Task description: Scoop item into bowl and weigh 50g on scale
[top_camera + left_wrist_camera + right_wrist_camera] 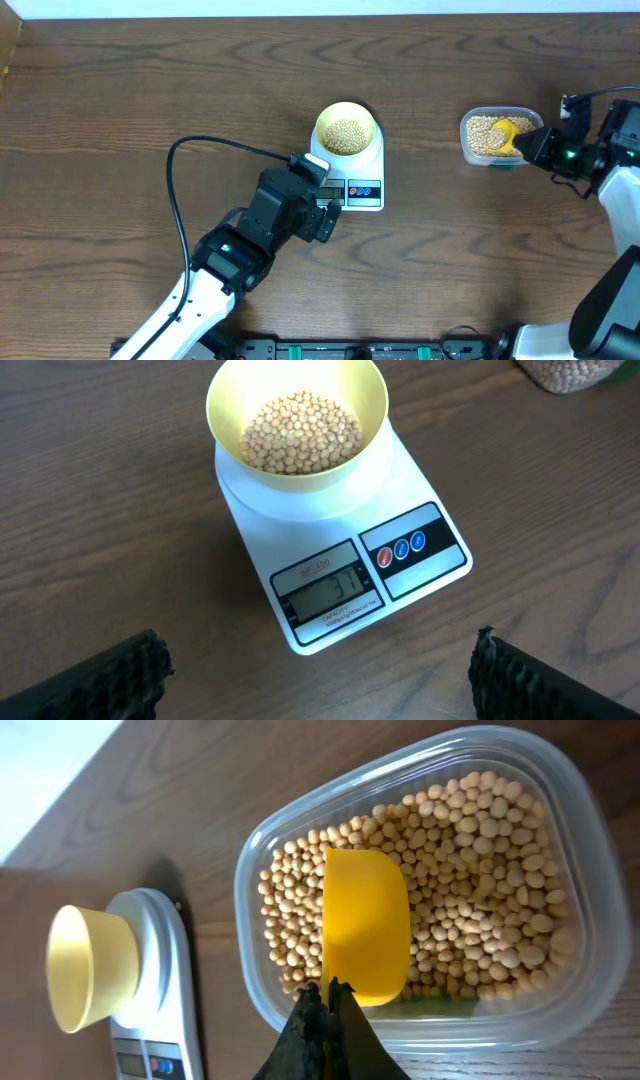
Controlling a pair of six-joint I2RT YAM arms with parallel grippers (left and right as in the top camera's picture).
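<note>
The pale-yellow bowl [346, 130] [300, 410] stands on the white scale [352, 190] [430, 490], partly filled with tan beans [300, 432]; the display [330, 590] reads 31. My left gripper [326, 212] [320, 685] hovers open just in front of the scale, with nothing between its fingers [115, 680]. To the right, my right gripper [530, 148] [328, 995] is shut on the handle of a yellow spoon [503, 133] [365, 925]. The spoon's head lies over the beans [480, 870] in the clear tub [472, 118] [590, 840]. No beans show on the spoon's visible face.
A black cable [200, 150] loops from the left arm across the table left of the scale. The bowl [90, 968] and scale [165, 990] also show at the left of the right wrist view. Arm bases and a rail [360, 350] line the front edge.
</note>
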